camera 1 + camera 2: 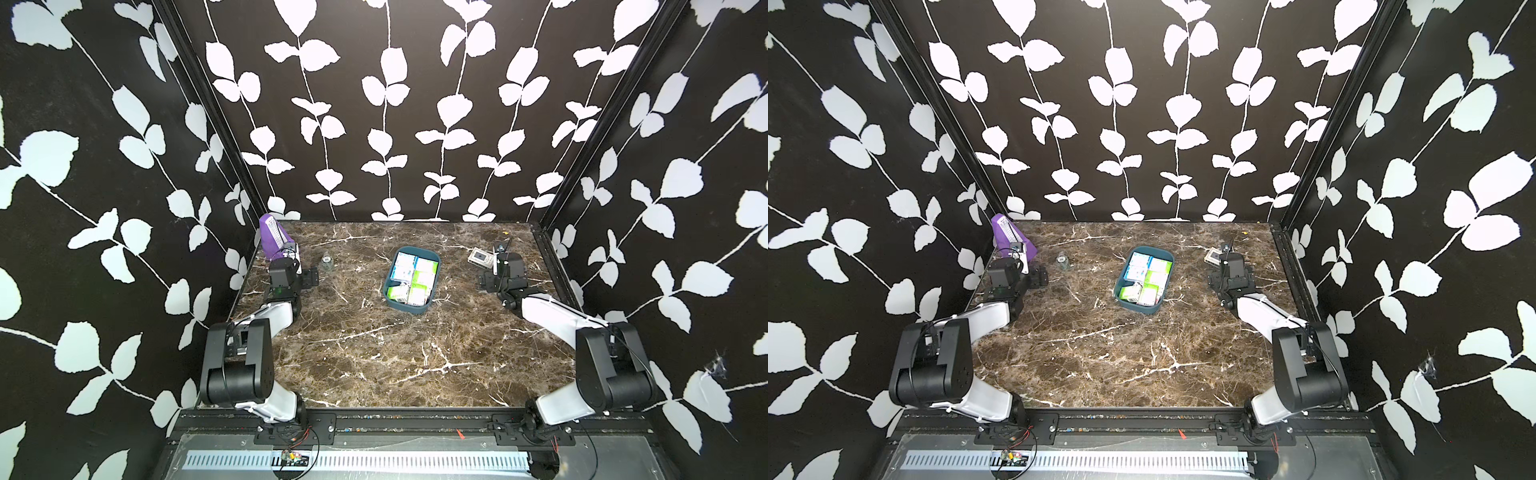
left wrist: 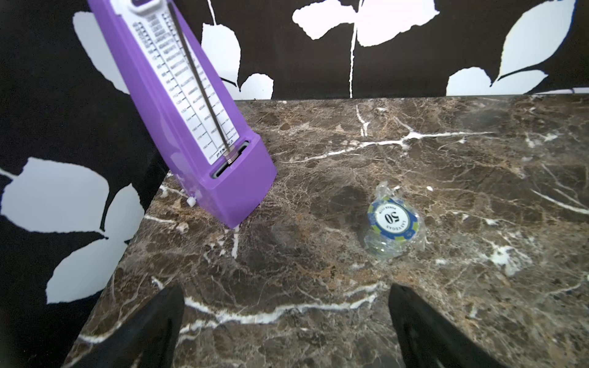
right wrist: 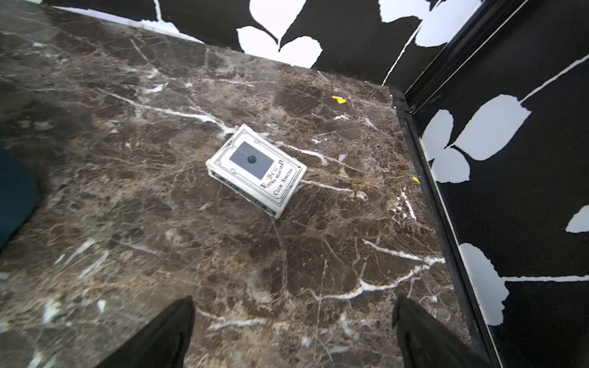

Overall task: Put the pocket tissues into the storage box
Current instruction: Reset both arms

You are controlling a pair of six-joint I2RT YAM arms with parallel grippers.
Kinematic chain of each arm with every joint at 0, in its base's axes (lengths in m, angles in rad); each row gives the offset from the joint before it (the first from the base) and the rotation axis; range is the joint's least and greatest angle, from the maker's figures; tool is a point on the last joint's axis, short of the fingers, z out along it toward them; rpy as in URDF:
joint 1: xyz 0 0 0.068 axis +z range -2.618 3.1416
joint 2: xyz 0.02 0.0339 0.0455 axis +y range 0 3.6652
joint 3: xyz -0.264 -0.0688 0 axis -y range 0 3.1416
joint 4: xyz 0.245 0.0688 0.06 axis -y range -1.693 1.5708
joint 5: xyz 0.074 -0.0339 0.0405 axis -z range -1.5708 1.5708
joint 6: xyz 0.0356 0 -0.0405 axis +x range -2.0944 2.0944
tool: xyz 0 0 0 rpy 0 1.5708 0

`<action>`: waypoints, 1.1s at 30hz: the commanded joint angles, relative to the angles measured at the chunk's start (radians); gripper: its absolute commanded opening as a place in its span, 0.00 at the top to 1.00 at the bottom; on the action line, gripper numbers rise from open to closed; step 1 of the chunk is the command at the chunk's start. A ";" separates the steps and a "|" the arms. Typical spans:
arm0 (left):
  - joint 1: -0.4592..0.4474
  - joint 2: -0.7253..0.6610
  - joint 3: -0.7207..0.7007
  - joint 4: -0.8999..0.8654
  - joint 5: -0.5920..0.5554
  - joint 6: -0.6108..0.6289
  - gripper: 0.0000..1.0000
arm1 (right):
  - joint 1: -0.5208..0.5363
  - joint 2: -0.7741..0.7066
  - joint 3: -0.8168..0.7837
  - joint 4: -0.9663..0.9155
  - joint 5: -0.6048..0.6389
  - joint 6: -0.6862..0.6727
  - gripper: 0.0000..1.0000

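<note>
In a top view a purple metronome (image 1: 272,237) stands left of the frame's middle, at a back corner of the marble table (image 1: 374,365); its white tempo scale is too fine to read. Beside it the left gripper (image 2: 286,286) has its 2 black fingers spread wide, holding nothing. Just right lies a plastic-wrapped blue poker chip (image 2: 393,221) marked "50" and "LAS VEGAS". Near the frame's middle sits the storage box (image 1: 409,309), a dark teal tub with rounded corners. The pocket tissues (image 1: 415,272) lie inside it in 2 rows, white packs with green or blue print, lettering illegible. Further right a white card box (image 3: 256,170) reads "BCG", "EXTRA SELECTED", "CLUB SPECIAL". The right gripper (image 3: 293,299), near it, is spread wide, holding nothing.
</note>
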 commanded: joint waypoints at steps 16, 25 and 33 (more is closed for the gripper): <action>-0.065 -0.155 -0.115 -0.064 -0.038 -0.045 0.01 | -0.134 -0.180 -0.169 0.083 -0.150 -0.014 0.00; -0.098 -0.024 -0.292 0.349 -0.083 -0.002 0.01 | -0.160 -0.061 -0.413 0.621 -0.270 -0.056 0.00; -0.098 -0.005 -0.301 0.379 -0.081 -0.002 0.01 | -0.161 0.015 -0.446 0.740 -0.268 -0.056 0.00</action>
